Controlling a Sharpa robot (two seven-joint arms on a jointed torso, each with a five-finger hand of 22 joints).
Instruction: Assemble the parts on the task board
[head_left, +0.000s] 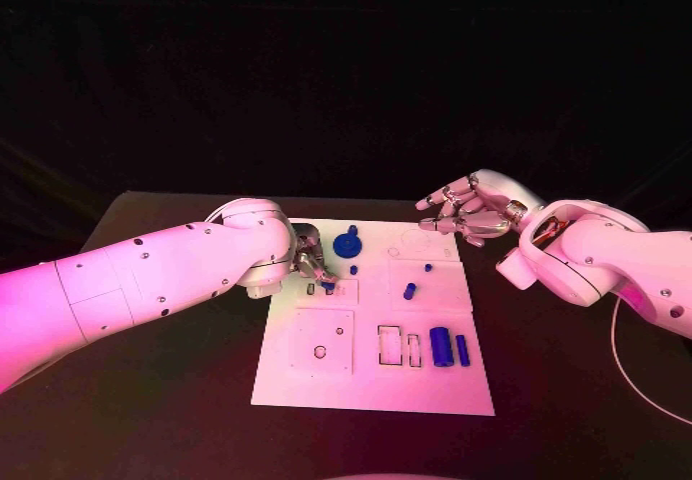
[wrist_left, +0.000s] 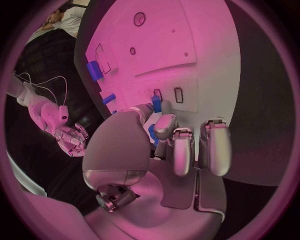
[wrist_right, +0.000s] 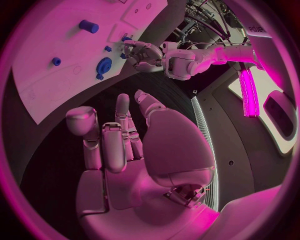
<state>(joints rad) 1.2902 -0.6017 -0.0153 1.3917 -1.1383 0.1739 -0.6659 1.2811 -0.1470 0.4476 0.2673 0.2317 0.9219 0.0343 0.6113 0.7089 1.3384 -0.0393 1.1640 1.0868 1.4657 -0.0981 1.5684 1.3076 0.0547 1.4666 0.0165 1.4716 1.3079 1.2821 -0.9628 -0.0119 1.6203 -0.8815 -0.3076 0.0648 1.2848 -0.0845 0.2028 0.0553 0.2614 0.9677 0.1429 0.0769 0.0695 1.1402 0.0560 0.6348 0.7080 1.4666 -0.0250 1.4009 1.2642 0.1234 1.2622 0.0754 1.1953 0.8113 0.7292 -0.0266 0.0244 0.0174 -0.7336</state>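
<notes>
On the near end of the white task board (head_left: 375, 385) lie two blue bars (head_left: 441, 347) side by side. Farther up, the left hand (head_left: 309, 262) is down on the board, pinching a small blue part (head_left: 327, 286) in its fingertips. Past the far right corner, the right hand (head_left: 464, 210) hangs above the table, fingers loosely curled, holding nothing.

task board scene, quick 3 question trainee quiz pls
1. True or false: the right hand holds a part.
2. Which hand is over the board? A left B right C neither
3. Fill in: the left hand pinches a small ____ part.

Key: 1 false, its fingers are empty and it is off the board's far right corner. 2 A. 3 blue.
</notes>
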